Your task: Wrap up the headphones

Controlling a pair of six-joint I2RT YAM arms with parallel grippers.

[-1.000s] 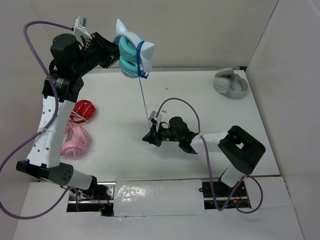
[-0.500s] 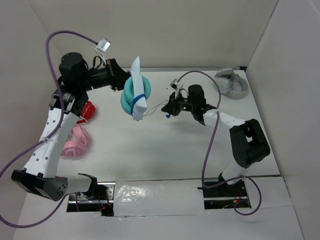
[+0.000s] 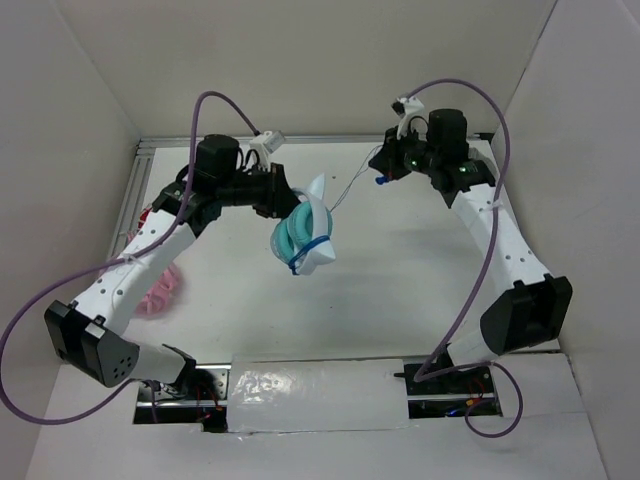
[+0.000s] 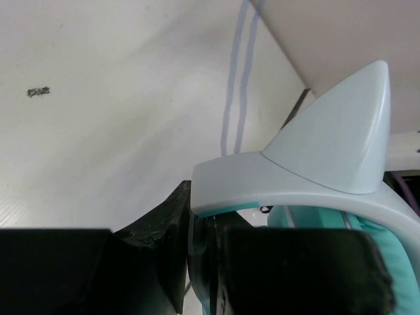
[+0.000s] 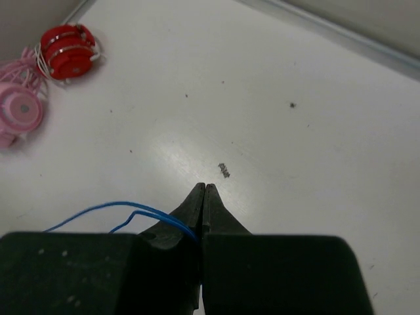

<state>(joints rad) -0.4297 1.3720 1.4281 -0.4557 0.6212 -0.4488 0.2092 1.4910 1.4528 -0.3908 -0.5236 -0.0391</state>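
The teal headphones [image 3: 296,240], with a white headband and cat ears, hang in the air over the table's middle. My left gripper [image 3: 277,197] is shut on the headband; the left wrist view shows a cat ear [image 4: 341,131] and the headband pinched between my fingers [image 4: 164,249]. The thin blue cable [image 3: 350,188] is looped round the ear cups and runs up right to my right gripper [image 3: 383,168], which is raised at the back of the table. In the right wrist view that gripper [image 5: 205,191] is shut on the blue cable [image 5: 131,210].
Pink headphones [image 3: 160,292] and red headphones [image 3: 154,212] lie at the left, partly under my left arm; they also show in the right wrist view, red [image 5: 67,51] and pink [image 5: 20,111]. White walls enclose the table.
My left arm has swung the headphones right and toward the table's middle, turning them. My right gripper has moved to the back right with the cable in it.
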